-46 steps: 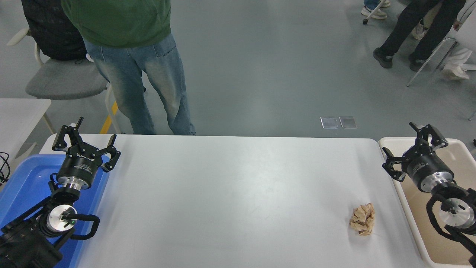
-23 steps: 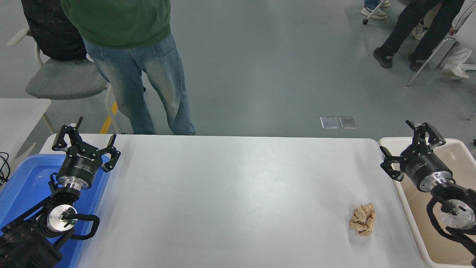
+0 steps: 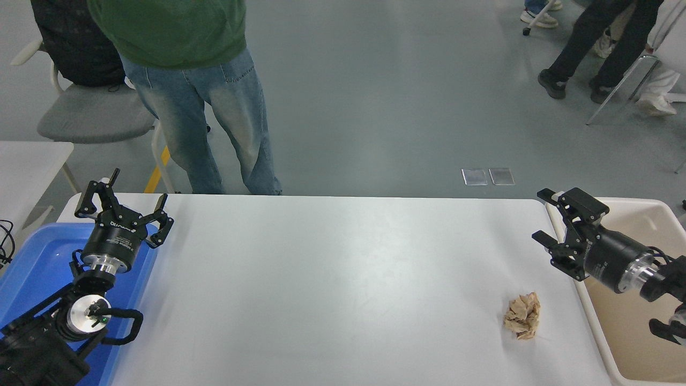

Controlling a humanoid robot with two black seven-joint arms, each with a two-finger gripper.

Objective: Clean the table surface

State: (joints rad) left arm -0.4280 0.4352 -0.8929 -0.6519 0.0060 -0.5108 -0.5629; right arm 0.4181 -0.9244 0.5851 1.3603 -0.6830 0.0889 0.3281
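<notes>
From my remote seat I look down over the table (image 3: 332, 279), a wide white top with rounded corners that fills the lower middle of the view. Near its right end lies a crumpled brown paper wad (image 3: 523, 317), alone on the surface and touching nothing else. My right gripper (image 3: 547, 217) comes in from the right edge, tilted toward the left, with its black fingers spread apart and holding nothing; it hangs over the table's right edge, beyond the wad and apart from it. Just to the right of the table sits a cream tub (image 3: 656, 209), and the right arm reaches across it. My left gripper (image 3: 122, 206) is parked at the lower left, fingers also spread and empty (it points away from me), above a blue bin (image 3: 37, 262) that sits at the table's left end. At the far side a person in a green top and faded jeans (image 3: 203, 107) stands close to the table's edge, beside a grey chair (image 3: 91, 115). More legs and shoes show at the top right corner.
</notes>
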